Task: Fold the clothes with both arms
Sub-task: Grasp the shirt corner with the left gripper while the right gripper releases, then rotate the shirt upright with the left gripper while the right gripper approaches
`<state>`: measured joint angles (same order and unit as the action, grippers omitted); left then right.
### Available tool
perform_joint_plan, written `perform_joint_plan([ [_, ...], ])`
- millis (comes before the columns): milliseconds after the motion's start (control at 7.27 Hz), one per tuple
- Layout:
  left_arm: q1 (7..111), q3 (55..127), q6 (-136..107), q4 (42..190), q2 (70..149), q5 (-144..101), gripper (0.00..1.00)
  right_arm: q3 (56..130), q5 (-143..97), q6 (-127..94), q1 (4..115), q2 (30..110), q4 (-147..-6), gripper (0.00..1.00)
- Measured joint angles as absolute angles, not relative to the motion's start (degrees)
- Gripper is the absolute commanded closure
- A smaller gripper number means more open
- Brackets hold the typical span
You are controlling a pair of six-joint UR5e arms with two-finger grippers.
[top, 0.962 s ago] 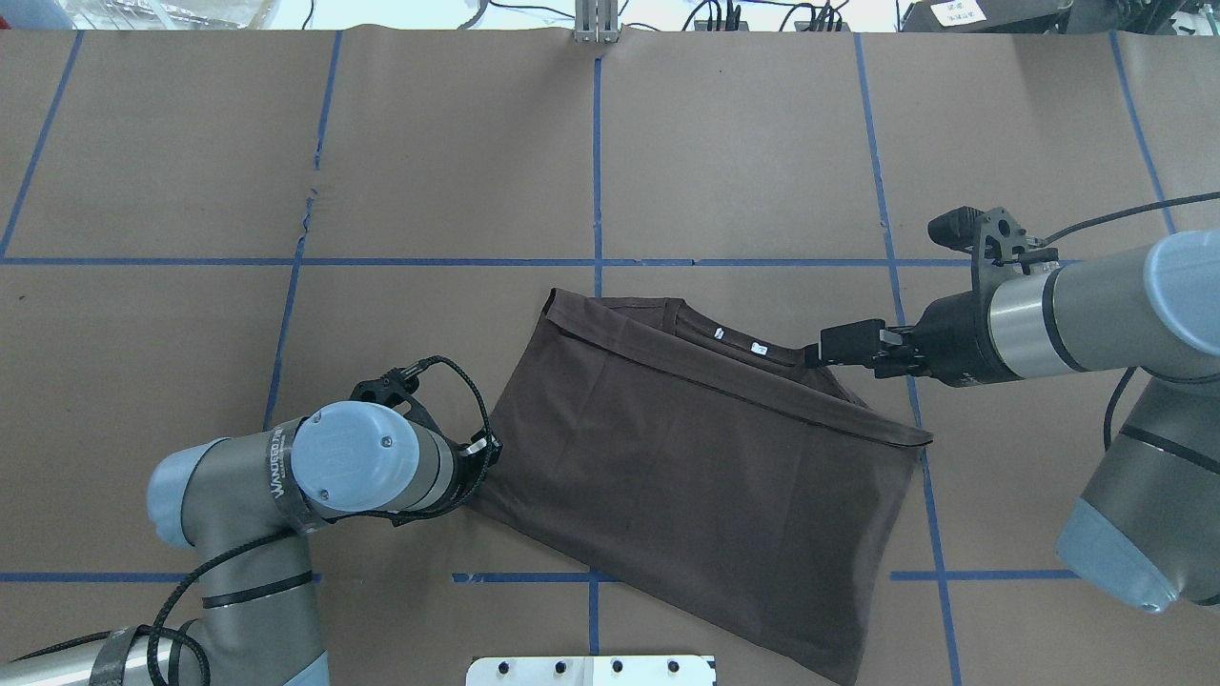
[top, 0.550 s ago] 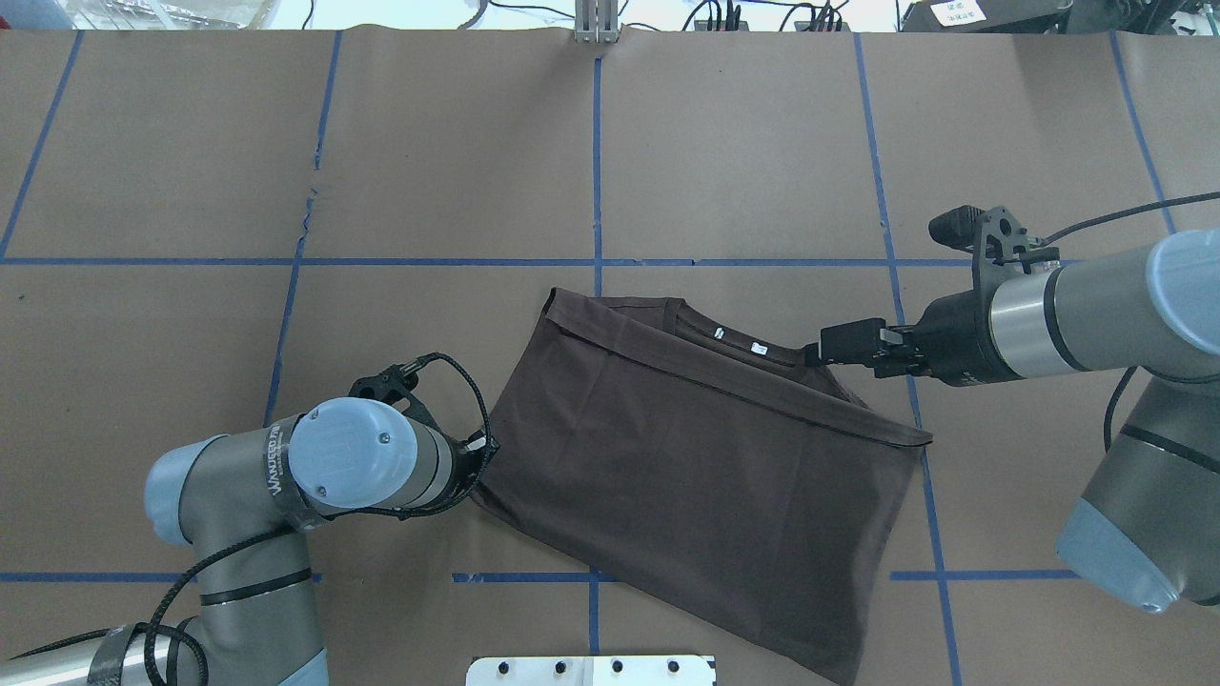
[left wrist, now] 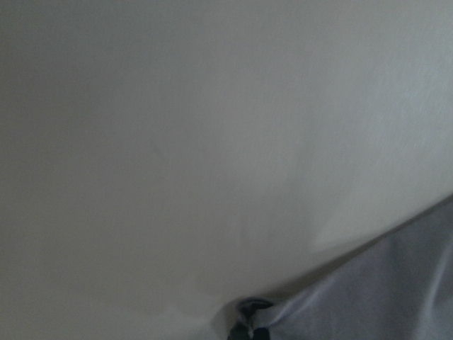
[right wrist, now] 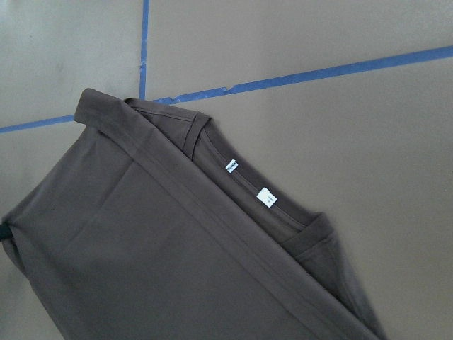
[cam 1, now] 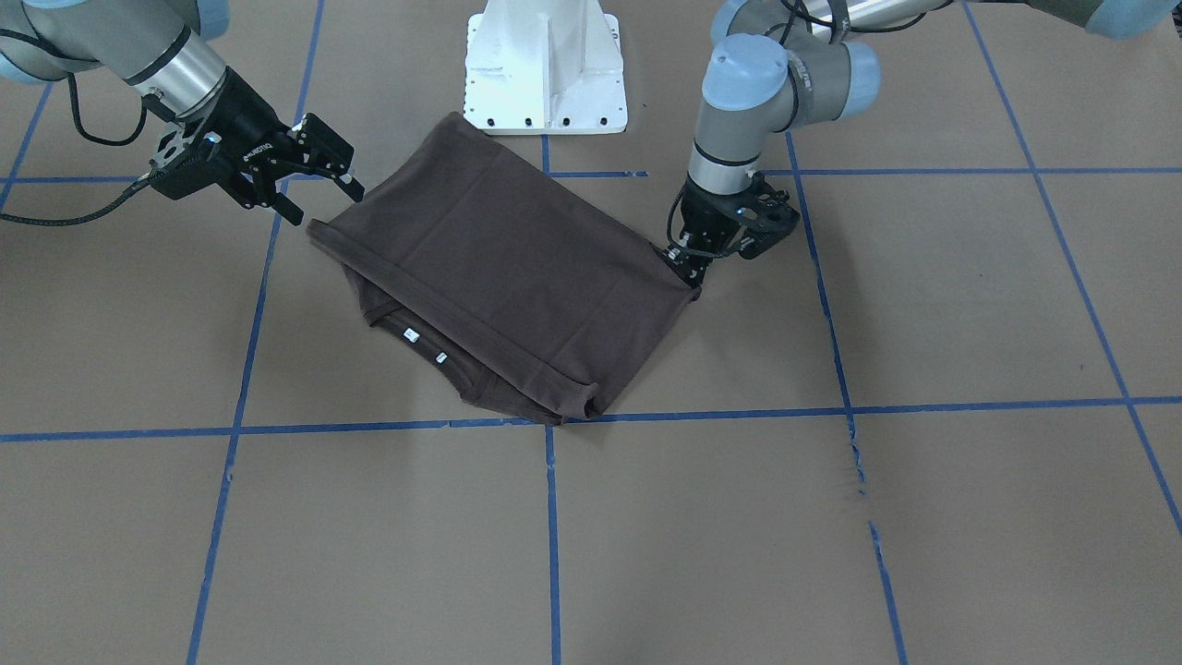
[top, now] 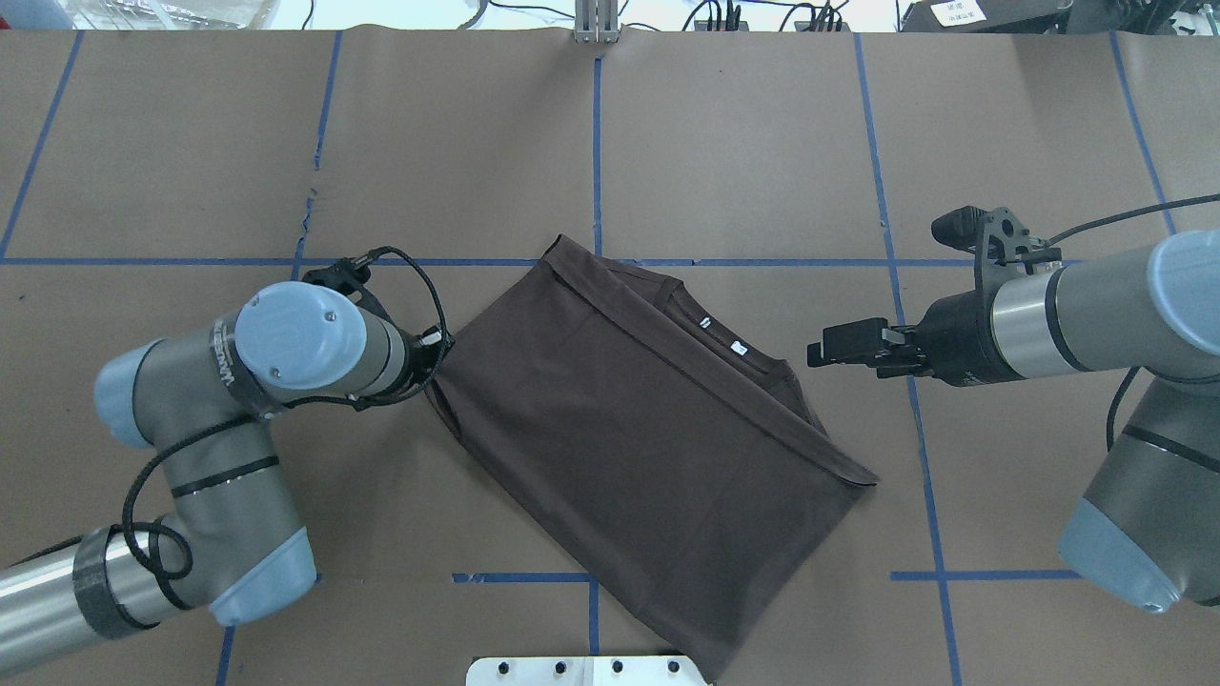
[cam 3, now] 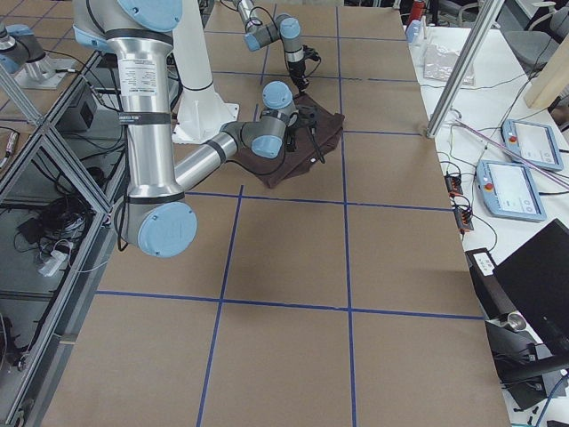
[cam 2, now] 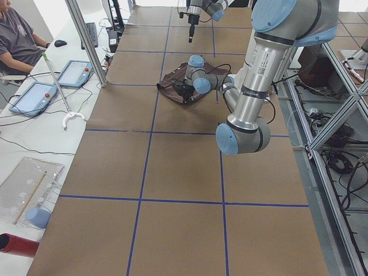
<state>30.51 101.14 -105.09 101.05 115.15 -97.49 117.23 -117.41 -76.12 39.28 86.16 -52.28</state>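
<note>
Brown T-shirt [top: 648, 429] lies half-folded mid-frame on the surface [top: 762, 143]. Left claw [cam 1: 688, 266] pinches its corner; right claw [cam 1: 330, 205] hangs spread apart beside it. Further folds probably remain.

The left pincer [cam 1: 691, 268] has moved farther from the robot's base and out to its left, dragging the T-shirt [top: 629, 429] by its corner. The shirt has swung round across the worktop [top: 762, 143]. Its collar edge, which lay below the right pincer [top: 815, 354], now lies apart from it.
</note>
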Motion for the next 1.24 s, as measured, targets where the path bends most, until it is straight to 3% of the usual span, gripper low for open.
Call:
perform_joint_plan([
  [412,39.6,82.7,-95.9,110.1,127.0,-97.4,1.00,117.2,-117.3,-76.3,39.3,86.1,-52.4,0.00],
  [687,41.5,67.8,-91.7,120.2,136.2,-95.1,1.00,117.0,-117.2,-76.4,39.3,86.1,-52.4,0.00],
  [962,41.7,58.0,-88.4,129.9,140.9,-91.1,1.00,116.9,-117.1,-76.4,39.2,86.1,-52.4,0.00],
  [1100,41.7,55.8,-87.1,132.8,141.5,-89.7,0.12,116.8,-117.1,-76.4,39.1,86.0,-52.4,0.00],
  [1237,41.7,54.6,-86.4,135.2,141.6,-89.1,0.00,116.5,-117.1,-76.4,39.0,86.0,-52.5,0.00],
])
